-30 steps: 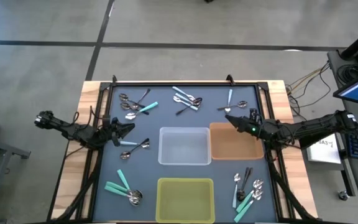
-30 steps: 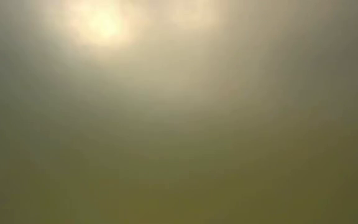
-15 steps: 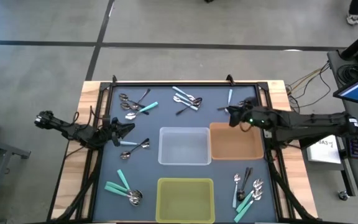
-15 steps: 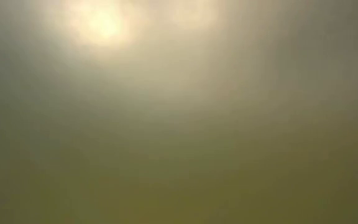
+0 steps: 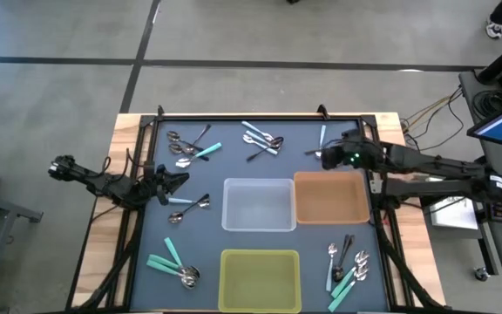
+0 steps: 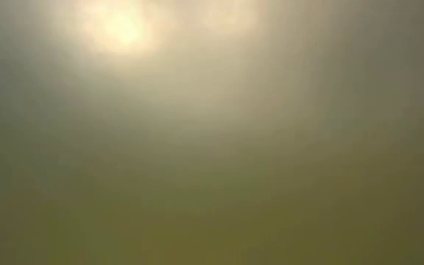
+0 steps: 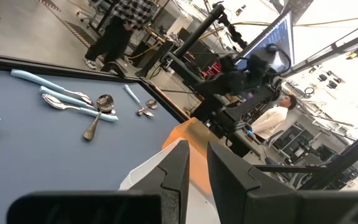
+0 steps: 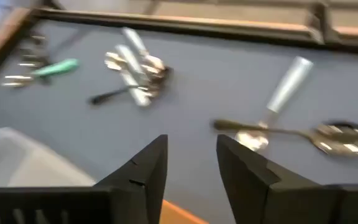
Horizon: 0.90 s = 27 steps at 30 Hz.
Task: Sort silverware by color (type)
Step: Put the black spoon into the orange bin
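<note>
Right gripper (image 5: 323, 156) hovers with its fingers spread, holding nothing, over the far right of the worktop (image 5: 234, 166), just beside a light-blue-handled spoon (image 8: 286, 84) and a dark-handled spoon (image 8: 291, 131) that lie near the brown bin (image 5: 329, 198). Left gripper (image 5: 178, 180) waits at the worktop's left edge, fingers slightly parted and empty. Other spoons lie scattered in clusters around the clear bin (image 5: 259, 206) and the yellow-green bin (image 5: 261, 279).

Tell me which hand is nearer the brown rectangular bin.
Right. The right hand hovers just beyond the middle of the far edge of the brown rectangular bin, fingers parted. The left hand waits near the table's left side, with the clear rectangular bin between them.
</note>
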Available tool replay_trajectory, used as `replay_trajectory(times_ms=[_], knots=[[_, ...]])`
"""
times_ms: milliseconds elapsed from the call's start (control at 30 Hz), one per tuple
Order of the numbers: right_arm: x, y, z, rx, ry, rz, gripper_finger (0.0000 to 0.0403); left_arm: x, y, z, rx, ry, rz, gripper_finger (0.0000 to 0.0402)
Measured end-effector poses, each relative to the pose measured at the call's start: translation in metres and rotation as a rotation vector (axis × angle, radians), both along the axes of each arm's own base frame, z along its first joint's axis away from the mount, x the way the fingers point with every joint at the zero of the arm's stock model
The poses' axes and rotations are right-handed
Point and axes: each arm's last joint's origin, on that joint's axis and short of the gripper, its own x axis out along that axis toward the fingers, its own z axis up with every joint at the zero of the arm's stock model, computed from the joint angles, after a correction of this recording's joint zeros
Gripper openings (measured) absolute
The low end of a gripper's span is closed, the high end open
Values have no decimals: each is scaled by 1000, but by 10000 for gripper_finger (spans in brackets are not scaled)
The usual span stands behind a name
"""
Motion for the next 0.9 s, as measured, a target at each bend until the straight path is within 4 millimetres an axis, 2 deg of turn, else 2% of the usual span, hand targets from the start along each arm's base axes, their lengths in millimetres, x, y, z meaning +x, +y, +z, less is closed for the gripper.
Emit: replay_trajectory(times_ms=[100,167,333,533,767,900], knots=[[1,-11,-9,77,19,-124,158,0,0,0,0,0,0,40],[4,-18,-15,121,47,-127,165,0,0,0,0,0,0,40],[16,-35,-21,215,130,-4,165,0,0,0,0,1,-1,40],[32,-59,-19,219,260,104,151,0,0,0,0,0,0,40],[41,-80,-20,225,534,292,146,0,0,0,0,1,-1,40],[47,-91,-28,205,658,446,150,0,0,0,0,0,0,40]])
